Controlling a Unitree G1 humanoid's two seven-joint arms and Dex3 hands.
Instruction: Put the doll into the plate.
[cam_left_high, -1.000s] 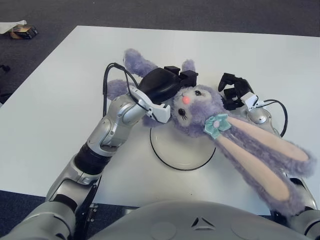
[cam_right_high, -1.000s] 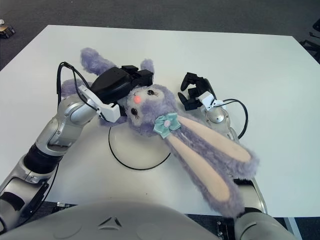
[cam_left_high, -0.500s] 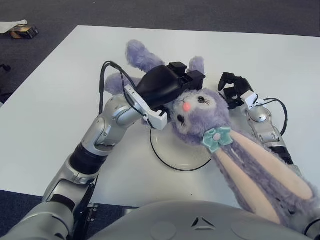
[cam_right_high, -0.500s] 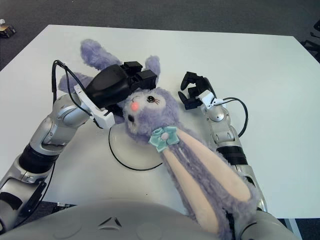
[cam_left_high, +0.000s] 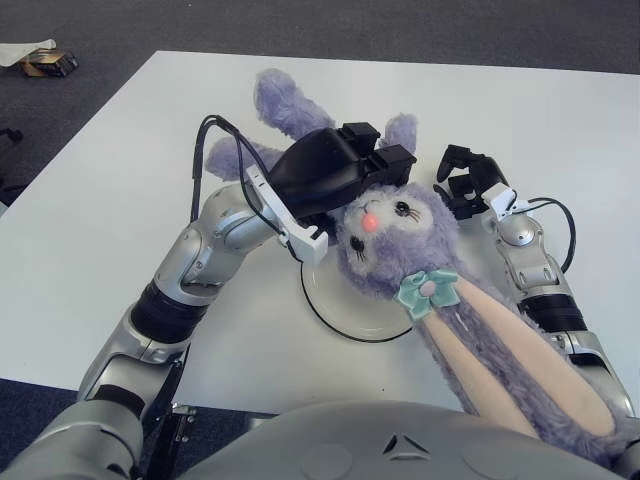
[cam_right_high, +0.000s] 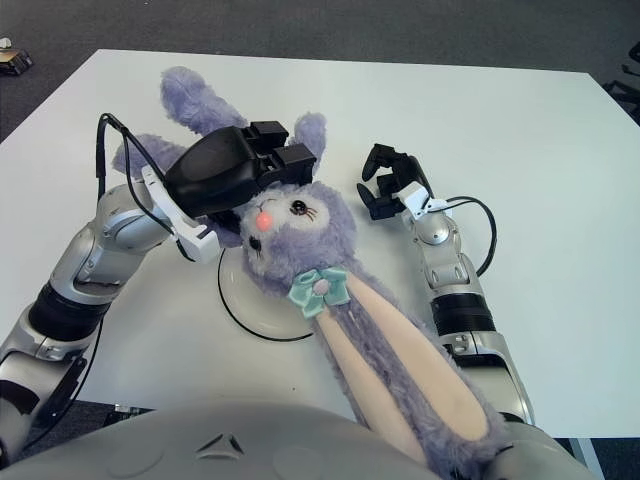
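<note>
Above the white table (cam_left_high: 120, 150), slightly left of centre, the left hand (cam_left_high: 335, 175) is clamped on the doll (cam_left_high: 395, 235), a purple plush rabbit. The fingers are closed around the body just behind the head. This grip point appears chosen so that the heavy head stays controlled while the limbs and ears hang free.

The doll is held clear of the table, face upward. Its head sits over the far right part of the plate (cam_left_high: 335, 305), a white disc with a dark rim. Its legs extend toward the far left, beyond the hand. Its long ears (cam_left_high: 510, 360) trail toward the near right, past the plate rim and across the right forearm.

The right hand (cam_left_high: 470, 180) rests on the table to the right of the doll's head, fingers loosely curled, gripping nothing. It is near the doll but apart from it.

Judgement: the doll is in transit and not yet deposited. Lowering it from this position would place the head on the plate, but the ears would likely lie outside the rim.
</note>
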